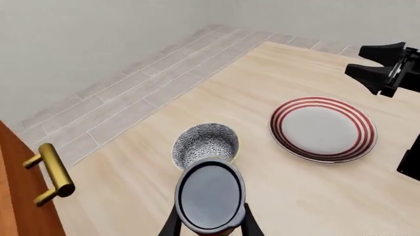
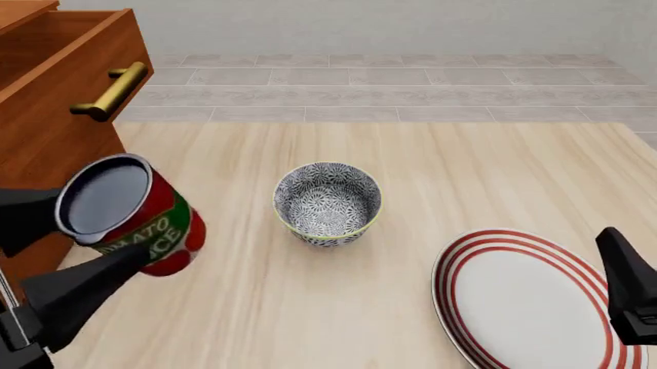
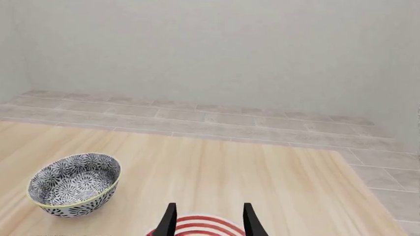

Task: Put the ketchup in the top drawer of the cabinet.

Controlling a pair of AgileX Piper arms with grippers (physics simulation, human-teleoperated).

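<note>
left wrist view: left gripper (image 1: 210,223) clamped on the can (image 1: 210,195), bowl (image 1: 205,143) beyond.
front view: can at lower left, lifted, tilted; open drawer (image 2: 72,54) upper left.
right wrist view: right gripper (image 3: 208,219) fingers parted, empty, over plate (image 3: 200,226).

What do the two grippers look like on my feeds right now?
Both are matte black, with a few thin pale lines showing on the left one's body. The left gripper has long wedge-shaped jaws that taper to blunt tips. The right gripper shows two slim, flat black jaws, alike in shape; from the front only one dark angular piece is visible.
</note>
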